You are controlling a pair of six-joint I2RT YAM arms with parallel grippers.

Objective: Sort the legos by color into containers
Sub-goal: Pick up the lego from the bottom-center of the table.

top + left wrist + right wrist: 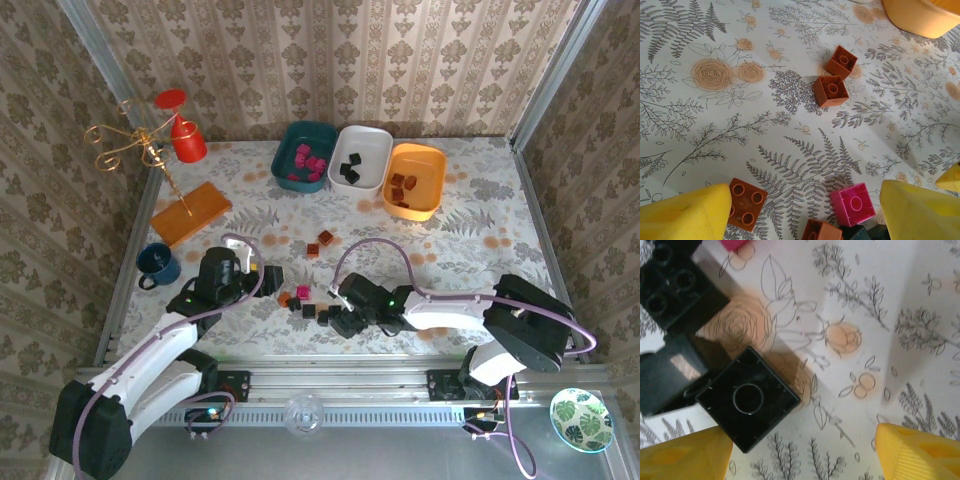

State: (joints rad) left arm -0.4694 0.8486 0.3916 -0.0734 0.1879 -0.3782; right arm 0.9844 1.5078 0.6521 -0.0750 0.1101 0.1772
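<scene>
**Both grippers open over the loose legos**

Top: left gripper (268, 279) and right gripper (330, 316) flank loose legos (305, 298) at 6 o'clock. Trays (365, 131) at 12, part filled.

Left wrist: fingers (685, 215) spread wide, pink brick (852, 204) between, ungripped.

Right wrist: jaws apart. Black brick (747, 400) beside the 7 o'clock finger, possibly touching.

Bare floral desk (470, 250) lies open right of centre; two small reddish-brown plastic bricks (326, 238) obstruct the centre, a flat orange slab (208, 203) the left.
</scene>
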